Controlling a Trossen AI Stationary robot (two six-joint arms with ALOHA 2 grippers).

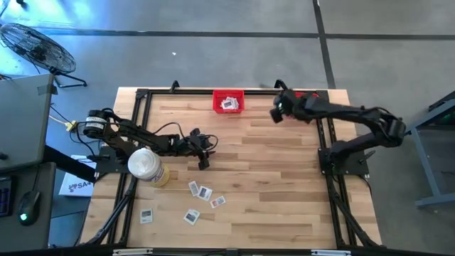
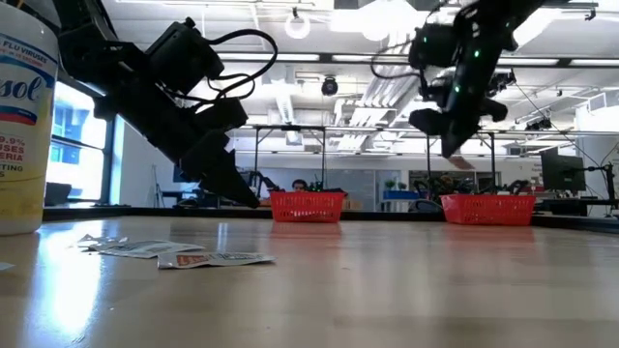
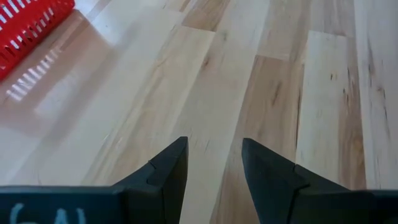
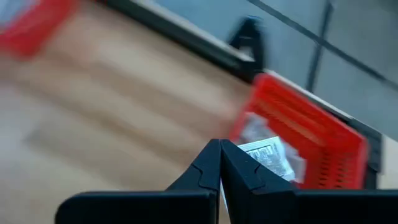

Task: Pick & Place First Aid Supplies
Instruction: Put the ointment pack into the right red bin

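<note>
Several small white packets (image 1: 204, 192) lie flat on the near-left part of the wooden table, seen edge-on in the low view (image 2: 174, 253). More packets sit in a red bin (image 1: 228, 102) at the far edge. My left gripper (image 1: 202, 153) is open, low over bare wood (image 3: 214, 168), just beyond the loose packets. My right gripper (image 1: 276, 112) is raised (image 2: 447, 145) to the right of that bin (image 4: 311, 143) and shut on one packet (image 4: 268, 155). My right gripper pinches a white packet between its two shut fingers. The packet's printed face (image 4: 268, 155) sticks out beside the fingertips, and a thin white edge (image 4: 222, 190) shows between the fingers. The packet is lifted clear of the table, in the air near the red bin.
A large white cylinder (image 1: 146, 166) stands beside the left arm, near the table's left edge (image 2: 19, 126). A second red bin (image 2: 488, 208) sits at the far right, partly under the right arm (image 1: 307, 94). Bare wood stretches across the table's middle and right.
</note>
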